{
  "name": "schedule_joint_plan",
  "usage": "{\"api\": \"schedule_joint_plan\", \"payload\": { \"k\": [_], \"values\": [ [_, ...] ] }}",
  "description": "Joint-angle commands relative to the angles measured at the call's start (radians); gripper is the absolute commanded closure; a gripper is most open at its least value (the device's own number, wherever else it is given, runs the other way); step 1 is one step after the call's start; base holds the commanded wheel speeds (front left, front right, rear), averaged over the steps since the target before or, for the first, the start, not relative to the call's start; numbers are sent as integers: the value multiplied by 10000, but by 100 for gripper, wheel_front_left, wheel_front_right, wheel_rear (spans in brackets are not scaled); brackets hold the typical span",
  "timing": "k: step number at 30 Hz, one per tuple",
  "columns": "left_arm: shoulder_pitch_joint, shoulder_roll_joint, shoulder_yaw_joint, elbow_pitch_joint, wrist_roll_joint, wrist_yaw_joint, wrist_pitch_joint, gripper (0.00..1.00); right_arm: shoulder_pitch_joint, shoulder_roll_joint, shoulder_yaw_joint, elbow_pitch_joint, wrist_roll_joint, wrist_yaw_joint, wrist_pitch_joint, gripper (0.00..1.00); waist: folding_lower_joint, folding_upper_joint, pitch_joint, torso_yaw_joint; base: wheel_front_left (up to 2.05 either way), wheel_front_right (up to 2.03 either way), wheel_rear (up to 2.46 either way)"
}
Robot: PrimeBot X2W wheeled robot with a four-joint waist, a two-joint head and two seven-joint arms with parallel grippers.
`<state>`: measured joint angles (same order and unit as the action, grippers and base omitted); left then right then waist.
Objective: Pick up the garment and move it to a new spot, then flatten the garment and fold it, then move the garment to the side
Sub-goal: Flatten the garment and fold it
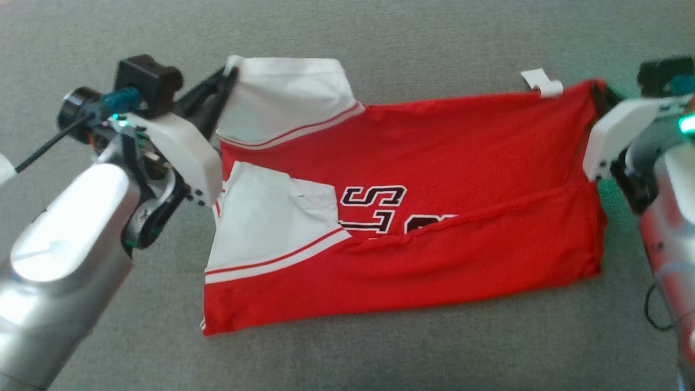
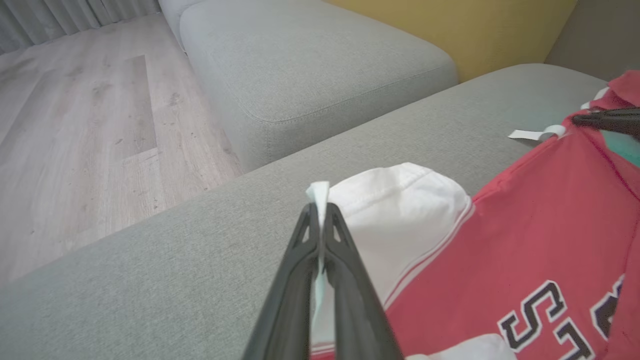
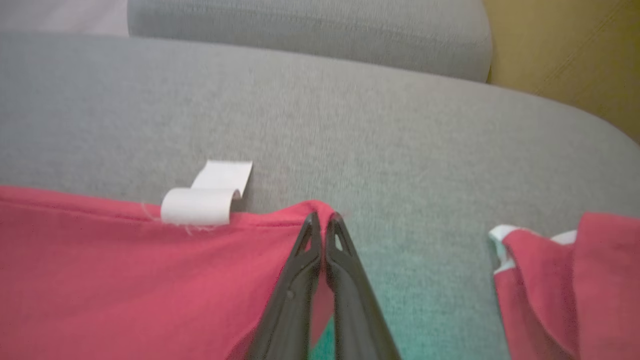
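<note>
Now left gripper [image 2: 323, 209] pinches the shirt [image 1: 434, 163] by a sleeve [image 1: 288, 98] at ten o'clock, right gripper [image 3: 324, 217] the hem [image 3: 272, 222] at two, likely for folding.

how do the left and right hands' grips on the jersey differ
The left hand pinches the white sleeve; the right hand pinches a red corner of the jersey. White cloth pokes well past the left hand's tips, while the red fold barely clears the right hand's. Both hands are shut on the jersey's far edge, at opposite ends.
</note>
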<state>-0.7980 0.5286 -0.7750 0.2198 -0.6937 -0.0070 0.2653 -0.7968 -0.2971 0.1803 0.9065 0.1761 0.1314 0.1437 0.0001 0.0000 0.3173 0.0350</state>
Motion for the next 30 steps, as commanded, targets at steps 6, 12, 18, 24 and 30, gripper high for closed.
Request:
{"api": "schedule_joint_plan", "payload": {
  "k": [6,12,18,24,30],
  "values": [
    [-1489,345,535,853,501,-53,-351,100,-1189,-17,444,-354,657,-7,-654,100,-1,0,199,-298,0,0,0],
    [-2799,24,523,2372,1224,-228,-1384,100,-1998,-169,823,-539,1151,-7,-1685,100,-1,0,491,-420,0,0,0],
    [-3514,-386,572,3503,1499,-357,-2508,100,-2282,-169,1156,-441,1382,-7,-2776,100,-1,0,561,-460,0,0,0],
    [-3429,-810,252,4338,1409,-800,-3053,100,-2119,-239,1797,-112,1806,-7,-3423,100,-1,0,351,-416,0,0,0],
    [-2793,-846,24,4493,813,-1089,-2883,100,-1680,-444,2728,179,2502,-7,-3310,100,-1,0,-86,-325,0,0,0]
  ]
}}
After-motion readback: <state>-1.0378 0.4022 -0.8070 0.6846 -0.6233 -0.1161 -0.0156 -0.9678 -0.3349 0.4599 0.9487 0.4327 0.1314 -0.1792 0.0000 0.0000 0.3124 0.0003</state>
